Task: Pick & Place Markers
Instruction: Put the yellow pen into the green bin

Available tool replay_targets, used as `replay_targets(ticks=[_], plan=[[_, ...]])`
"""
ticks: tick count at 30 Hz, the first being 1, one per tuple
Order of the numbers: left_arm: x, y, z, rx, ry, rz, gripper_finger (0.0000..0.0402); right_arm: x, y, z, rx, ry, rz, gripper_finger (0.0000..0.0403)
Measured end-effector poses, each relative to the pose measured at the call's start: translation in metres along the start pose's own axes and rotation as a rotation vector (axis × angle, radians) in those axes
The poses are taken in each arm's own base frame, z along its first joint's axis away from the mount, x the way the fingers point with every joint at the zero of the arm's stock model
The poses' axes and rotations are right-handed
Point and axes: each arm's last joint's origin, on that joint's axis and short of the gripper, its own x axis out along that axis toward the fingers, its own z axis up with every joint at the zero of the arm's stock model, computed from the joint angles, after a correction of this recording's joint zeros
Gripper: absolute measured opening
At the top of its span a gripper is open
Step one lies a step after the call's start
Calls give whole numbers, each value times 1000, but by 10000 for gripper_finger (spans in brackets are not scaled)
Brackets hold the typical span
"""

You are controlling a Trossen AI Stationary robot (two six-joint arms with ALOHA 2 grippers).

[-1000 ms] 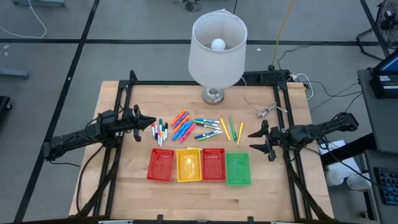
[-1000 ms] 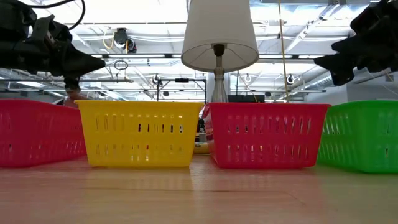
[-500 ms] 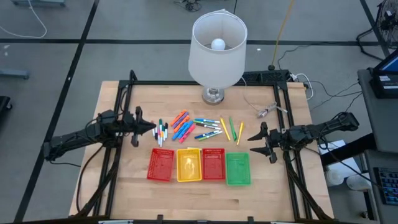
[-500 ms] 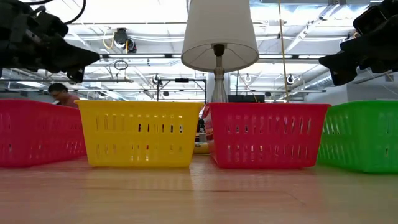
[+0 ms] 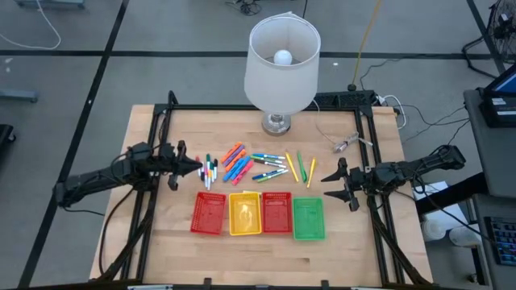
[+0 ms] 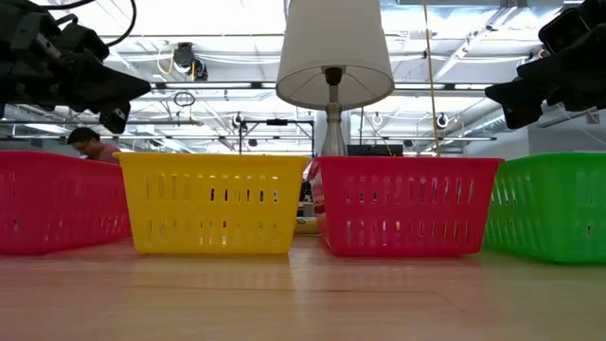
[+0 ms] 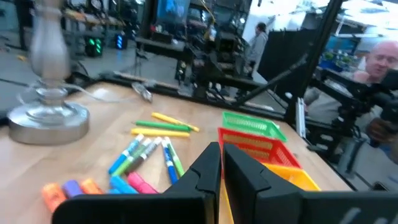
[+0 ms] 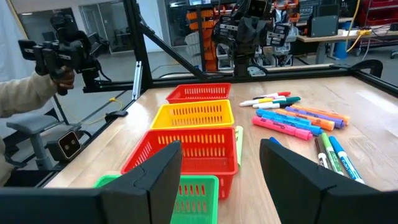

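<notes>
I see my left gripper (image 5: pixel 196 165) clenched on nothing, stretched out level well above the table near the markers (image 5: pixel 250 165), which lie spread on the table (image 5: pixel 161 242) behind the trays (image 5: pixel 258 213). My right gripper (image 5: pixel 332 187) hovers with fingers spread, empty.

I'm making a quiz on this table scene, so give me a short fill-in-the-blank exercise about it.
1. The yellow tray sits between two ____ trays.
2. The tray nearest the right gripper is ____.
3. The left gripper has its fingers ____.
4. The markers lie between the trays and the ____.

Missing words: red; green; shut; lamp
</notes>
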Motion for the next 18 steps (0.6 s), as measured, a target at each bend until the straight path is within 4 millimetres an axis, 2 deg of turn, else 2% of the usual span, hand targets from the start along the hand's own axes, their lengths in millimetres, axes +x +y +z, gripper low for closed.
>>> replay_targets(ticks=[5,11,18], plan=[[6,-4,-6,-21,65,-21,21,0,0,0,10,-1,1,208],[11,-8,-13,5,106,79,21,0,0,1,12,-6,1,208],[13,-13,-8,84,36,118,21,0,0,1,13,-7,2,208]])
